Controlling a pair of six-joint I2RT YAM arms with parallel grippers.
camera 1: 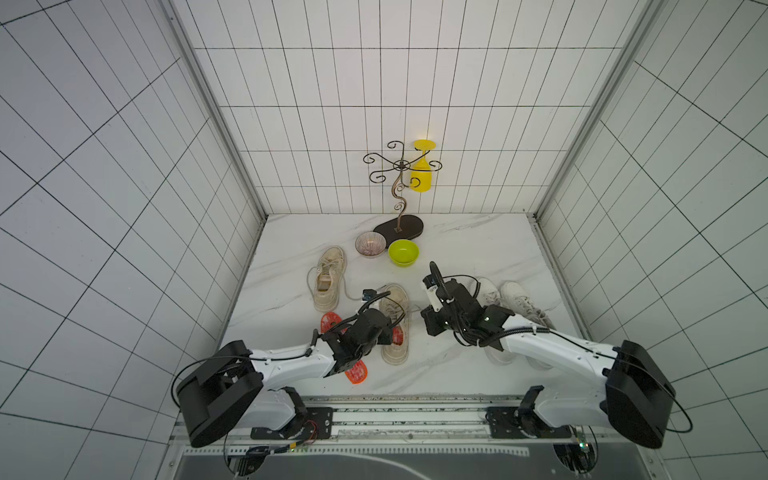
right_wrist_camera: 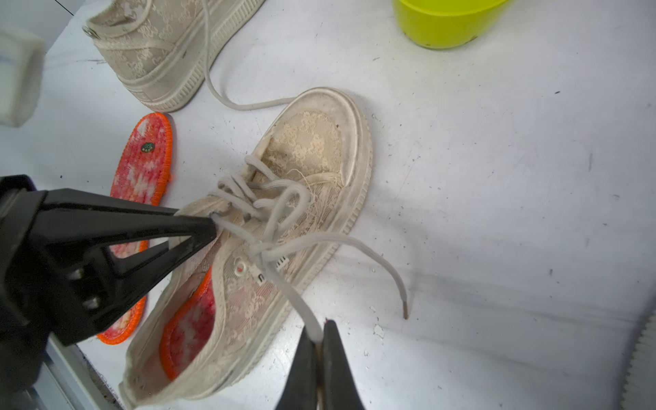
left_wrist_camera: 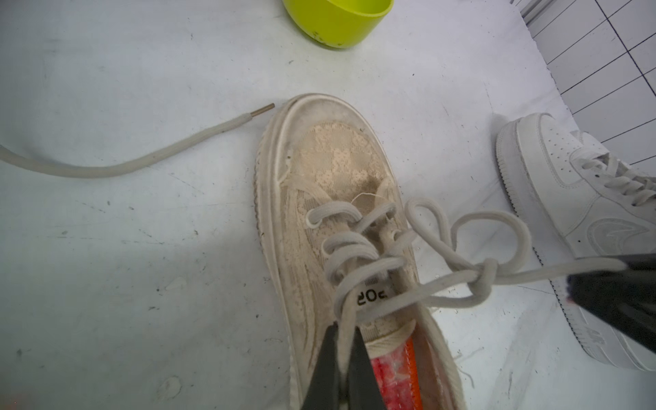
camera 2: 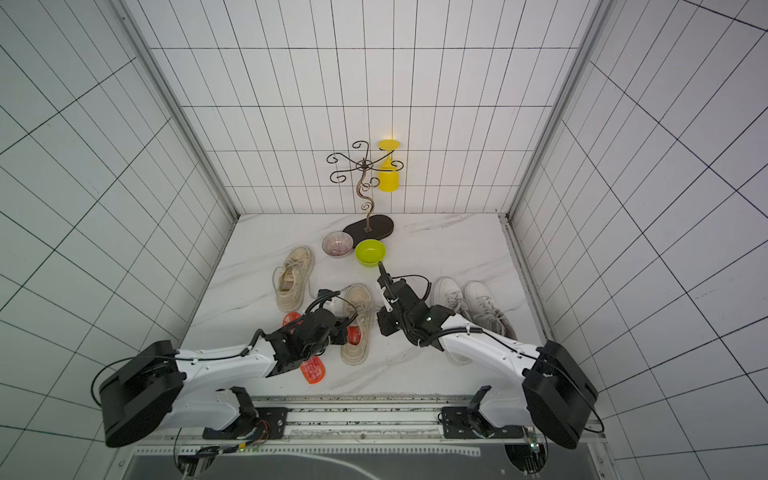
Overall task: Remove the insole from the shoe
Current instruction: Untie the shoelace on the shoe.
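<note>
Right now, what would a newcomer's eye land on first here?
Both tools pinch the laces of the beige sneaker near the table's front: the left tool by the tongue, the right tool on a strand past the knot. An orange-red insole sits inside it, and a matching insole lies on the table beside it. At the back, a yellow goblet hangs upside down from a scrolled metal rack.

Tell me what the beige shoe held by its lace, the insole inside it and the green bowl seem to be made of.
The beige shoe: lacy woven fabric upper, matte and frayed, on a ribbed, scuffed sole, probably rubber. The insole: fuzzy red-and-white cloth with a stitched orange edge. The green bowl: smooth, even-coloured, slightly shiny wall, likely plastic.
</note>
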